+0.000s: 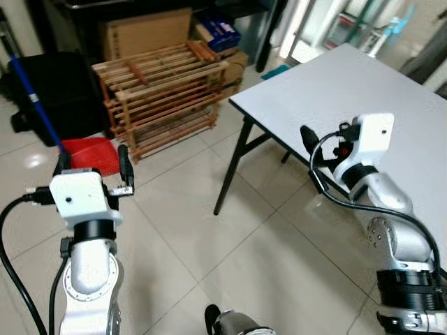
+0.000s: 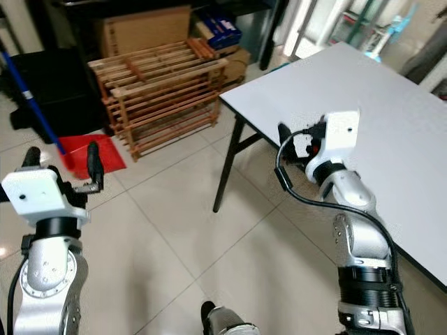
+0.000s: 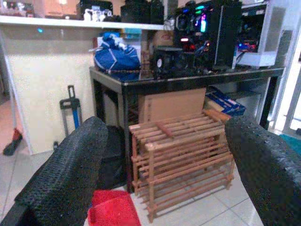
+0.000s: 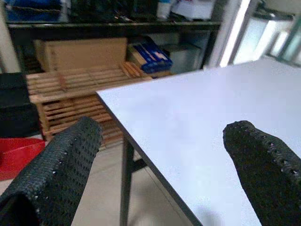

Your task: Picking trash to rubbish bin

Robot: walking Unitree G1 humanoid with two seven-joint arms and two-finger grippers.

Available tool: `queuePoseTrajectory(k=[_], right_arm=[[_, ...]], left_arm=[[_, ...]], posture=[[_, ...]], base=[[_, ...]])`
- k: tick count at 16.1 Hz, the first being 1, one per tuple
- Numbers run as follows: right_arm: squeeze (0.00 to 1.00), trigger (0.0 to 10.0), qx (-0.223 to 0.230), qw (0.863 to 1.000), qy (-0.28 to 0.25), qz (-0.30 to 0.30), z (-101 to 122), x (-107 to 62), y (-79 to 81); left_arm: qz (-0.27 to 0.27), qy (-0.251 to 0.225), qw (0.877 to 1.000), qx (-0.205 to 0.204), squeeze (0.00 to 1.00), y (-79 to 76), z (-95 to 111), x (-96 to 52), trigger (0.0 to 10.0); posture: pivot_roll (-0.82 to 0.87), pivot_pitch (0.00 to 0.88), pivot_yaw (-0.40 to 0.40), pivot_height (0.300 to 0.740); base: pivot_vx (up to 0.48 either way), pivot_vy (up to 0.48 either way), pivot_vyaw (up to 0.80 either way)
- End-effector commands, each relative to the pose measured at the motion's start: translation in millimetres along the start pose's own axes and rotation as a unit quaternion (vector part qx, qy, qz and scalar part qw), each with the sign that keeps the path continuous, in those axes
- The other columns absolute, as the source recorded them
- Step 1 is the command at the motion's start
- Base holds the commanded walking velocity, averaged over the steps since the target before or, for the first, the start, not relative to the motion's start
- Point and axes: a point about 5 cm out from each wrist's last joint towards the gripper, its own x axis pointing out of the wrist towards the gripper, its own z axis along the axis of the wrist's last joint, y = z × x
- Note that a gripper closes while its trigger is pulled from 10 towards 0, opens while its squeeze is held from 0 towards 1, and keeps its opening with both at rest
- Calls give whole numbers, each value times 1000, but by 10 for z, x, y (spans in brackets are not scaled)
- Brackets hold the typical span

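Both arms raised, nothing held. Left gripper (image 1: 94, 164) over the tiled floor (image 1: 181, 230), jaws wide, aimed at the wooden rack (image 1: 164, 91) and red dustpan (image 1: 91, 153). Right gripper (image 4: 162, 162) over the near edge of the white surface (image 1: 349, 91), jaws wide. Blue broom handle (image 1: 35, 105) leans just beside the dustpan. Cardboard boxes (image 1: 147, 31) behind the rack. Can't make out trash or a bin.
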Motion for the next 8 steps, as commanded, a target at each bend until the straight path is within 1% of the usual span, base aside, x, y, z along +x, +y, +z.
queuePoseTrajectory(k=[1,4,7,8], right_arm=[[0,10000,3,1000,6,-24,-63,-17,-92],[0,10000,7,1000,-1,-28,-37,11,-51],[0,10000,10,999,-4,-46,-69,-69,-61],[0,10000,17,998,-1,-55,-140,-114,-57]], left_arm=[[5,2,1000,5,0,2,-3,9,10000],[-3,11,1000,3,0,10,-25,-16,10000],[-10,24,1000,-5,0,-9,-69,-1,10000],[-23,27,999,-1,0,-28,-92,18,10000]], posture=[[-103,91,-96,740],[-121,103,-88,740],[-125,118,-45,740],[-112,131,-21,740]], base=[[0,0,-744],[0,0,-746],[0,0,-744],[0,0,-738]])
